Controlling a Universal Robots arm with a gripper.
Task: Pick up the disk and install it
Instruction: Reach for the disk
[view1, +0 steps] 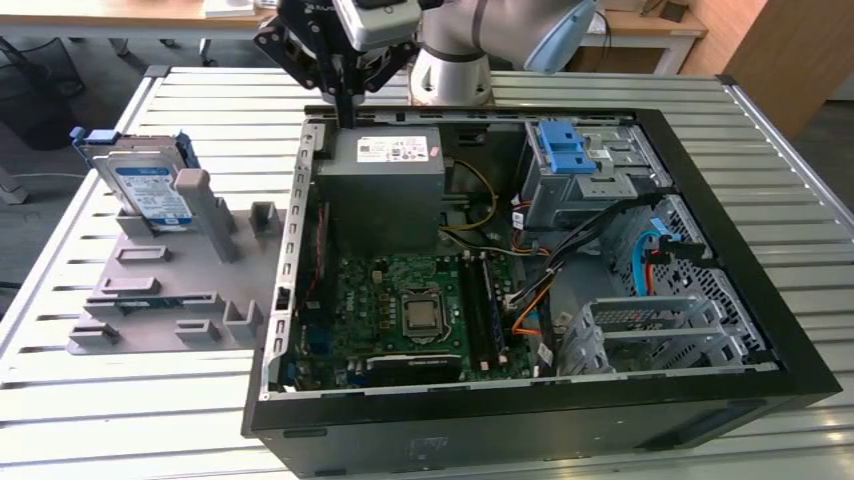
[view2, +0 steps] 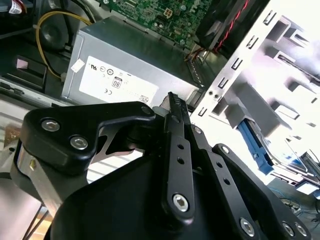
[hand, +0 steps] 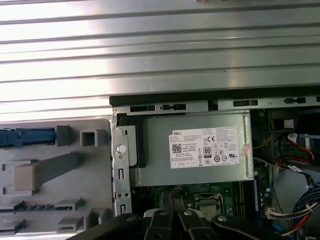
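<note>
The disk stands on edge in a grey holder on the table, at the exterior view's left of the open computer case. It is silver with a blue-and-white label and a blue frame. In the first wrist view its blue frame edge shows beside the holder. My gripper hangs above the case's back wall, just over the grey power supply, well apart from the disk. Its black fingers are pressed together with nothing between them. The gripper also hangs over the motherboard in the first wrist view.
Inside the case sit the motherboard, a grey drive cage with a blue latch at the back right, and a metal bracket at the front right. Cables run between them. The case rests on a slatted metal table.
</note>
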